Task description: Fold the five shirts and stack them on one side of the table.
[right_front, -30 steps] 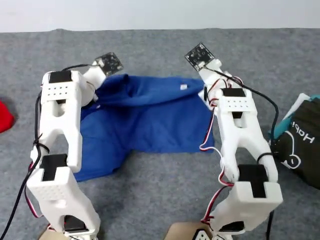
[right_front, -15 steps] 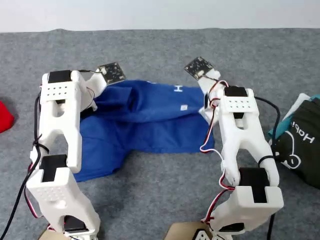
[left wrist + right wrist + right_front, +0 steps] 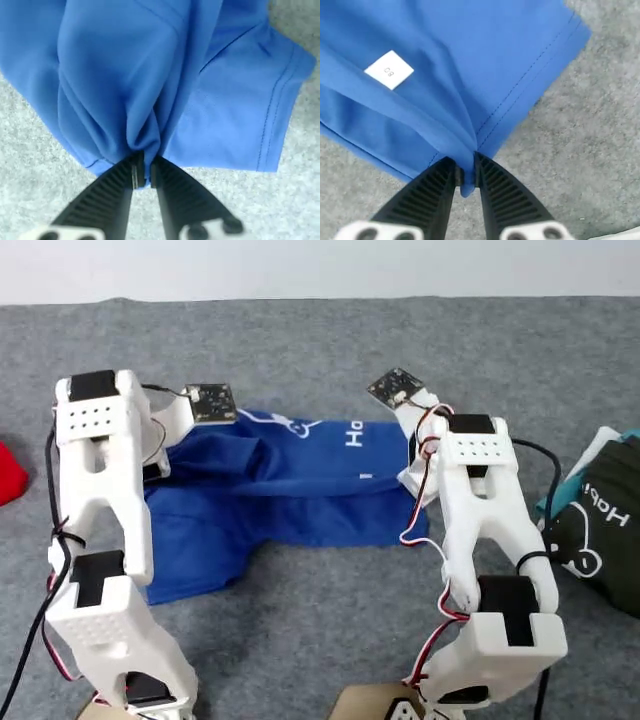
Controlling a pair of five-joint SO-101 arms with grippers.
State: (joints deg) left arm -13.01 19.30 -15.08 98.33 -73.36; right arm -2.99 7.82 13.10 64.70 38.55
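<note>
both jaws clamped on the blue shirt's far edge

1. left gripper (image 3: 142,175). my two fingers are pressed together on a bunched fold of the blue shirt (image 3: 290,490). in the left wrist view the cloth gathers into pleats that run down into the pinch. a sleeve end (image 3: 272,135) with a double-stitched hem lies flat on the grey table cover just beside it.

2. right gripper (image 3: 466,175). my fingers here are likewise closed, with a fold of the same shirt caught between them. a stitched hem line runs into the pinch, and a small white tag (image 3: 389,70) sits on the cloth near it.

3. shirt position. in the high view the shirt lies on the grey table cover (image 3: 330,640) in the middle of the table, between my left arm (image 3: 100,490) and my right arm (image 3: 480,500). its far edge is turned over toward my bases, so that white print (image 3: 355,433) shows on the turned strip. the near part lies flat, and one sleeve reaches out toward the base of my left arm.

4. other items. a red cloth (image 3: 8,472) sits at the table's left edge, well apart from the shirt. a dark garment (image 3: 600,530) with white print lies at the right edge, near my right arm.
</note>
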